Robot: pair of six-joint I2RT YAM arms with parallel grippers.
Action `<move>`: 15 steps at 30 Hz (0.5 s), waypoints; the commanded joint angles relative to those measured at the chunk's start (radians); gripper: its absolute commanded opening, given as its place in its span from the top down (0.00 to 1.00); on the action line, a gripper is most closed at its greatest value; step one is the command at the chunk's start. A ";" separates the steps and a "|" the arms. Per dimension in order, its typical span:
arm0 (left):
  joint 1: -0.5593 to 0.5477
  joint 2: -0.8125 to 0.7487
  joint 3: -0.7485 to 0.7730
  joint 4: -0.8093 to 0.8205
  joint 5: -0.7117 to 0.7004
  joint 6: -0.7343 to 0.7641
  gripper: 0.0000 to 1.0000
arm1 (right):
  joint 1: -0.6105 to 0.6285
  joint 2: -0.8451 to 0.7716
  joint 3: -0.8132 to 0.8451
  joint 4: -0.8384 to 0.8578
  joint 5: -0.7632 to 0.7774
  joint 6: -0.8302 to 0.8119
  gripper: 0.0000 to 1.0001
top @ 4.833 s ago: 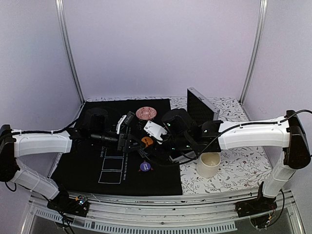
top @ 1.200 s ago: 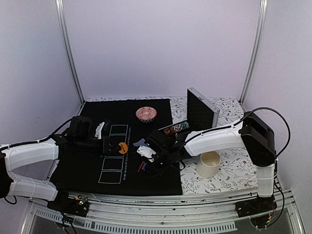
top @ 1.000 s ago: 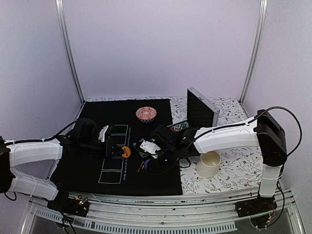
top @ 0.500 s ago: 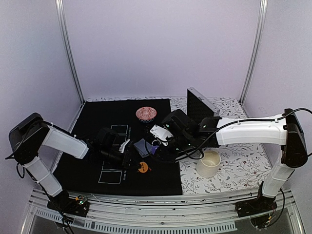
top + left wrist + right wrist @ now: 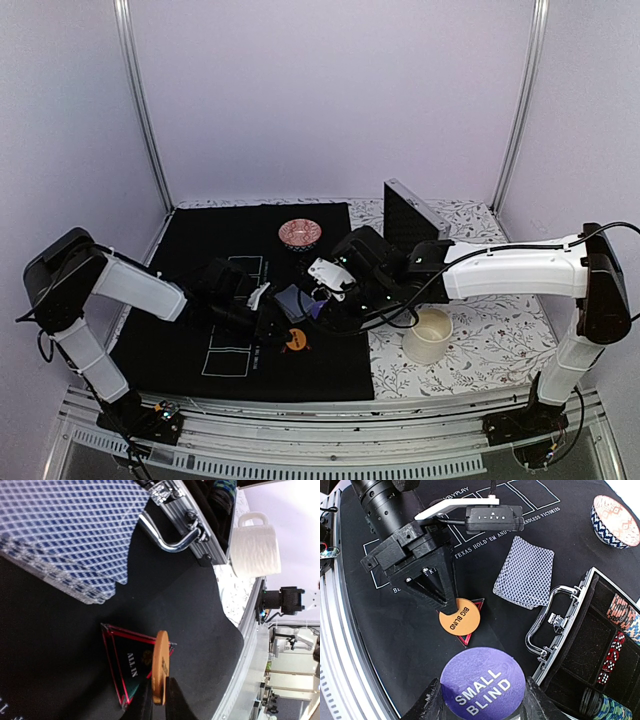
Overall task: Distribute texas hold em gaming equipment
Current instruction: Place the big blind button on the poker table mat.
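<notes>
My left gripper (image 5: 159, 695) pinches an orange "BIG BLIND" disc (image 5: 160, 667) on edge, just over the red "ALL IN" triangle marker (image 5: 125, 662) on the black mat (image 5: 200, 370). From above, that orange disc (image 5: 295, 341) sits at the left gripper (image 5: 272, 328) tip. My right gripper (image 5: 482, 695) is shut on a purple "SMALL BLIND" disc (image 5: 482, 682), hovering above the orange disc (image 5: 459, 619) and the triangle (image 5: 470, 635). A deck of grey-blue-backed cards (image 5: 525, 571) lies on the mat beside the case.
An open metal case (image 5: 600, 645) holds stacked striped chips (image 5: 625, 611) and red dice; its lid (image 5: 410, 225) stands upright. A red patterned bowl (image 5: 300, 233) sits at the mat's far edge. A white cup (image 5: 427, 335) stands right of the mat.
Over the last second the left arm carried the orange disc rightward to the triangle. The right arm swung up and back with the purple disc. Almost nothing moved in the last half second.
</notes>
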State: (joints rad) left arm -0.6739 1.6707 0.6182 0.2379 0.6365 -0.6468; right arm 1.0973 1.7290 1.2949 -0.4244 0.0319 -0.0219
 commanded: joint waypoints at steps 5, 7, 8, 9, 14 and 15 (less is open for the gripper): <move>0.001 -0.024 0.048 -0.156 -0.100 0.069 0.81 | -0.004 -0.014 -0.011 -0.004 -0.005 0.003 0.65; 0.001 -0.027 0.057 -0.181 -0.107 0.081 0.77 | -0.004 -0.015 -0.010 -0.004 -0.006 0.005 0.65; 0.001 -0.028 0.063 -0.200 -0.111 0.087 0.75 | -0.004 -0.017 -0.009 -0.004 -0.007 0.004 0.65; 0.001 -0.032 0.068 -0.212 -0.116 0.091 0.73 | -0.004 -0.016 -0.008 -0.004 -0.007 0.004 0.65; 0.000 -0.115 0.092 -0.278 -0.147 0.120 0.56 | -0.004 -0.023 -0.010 -0.004 0.007 0.001 0.65; 0.000 -0.143 0.098 -0.290 -0.157 0.126 0.51 | -0.004 -0.027 -0.012 -0.002 0.012 -0.002 0.65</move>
State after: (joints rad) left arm -0.6731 1.6249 0.6765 0.0208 0.5209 -0.5610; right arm 1.0973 1.7290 1.2945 -0.4263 0.0315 -0.0219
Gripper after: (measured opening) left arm 0.422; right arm 0.469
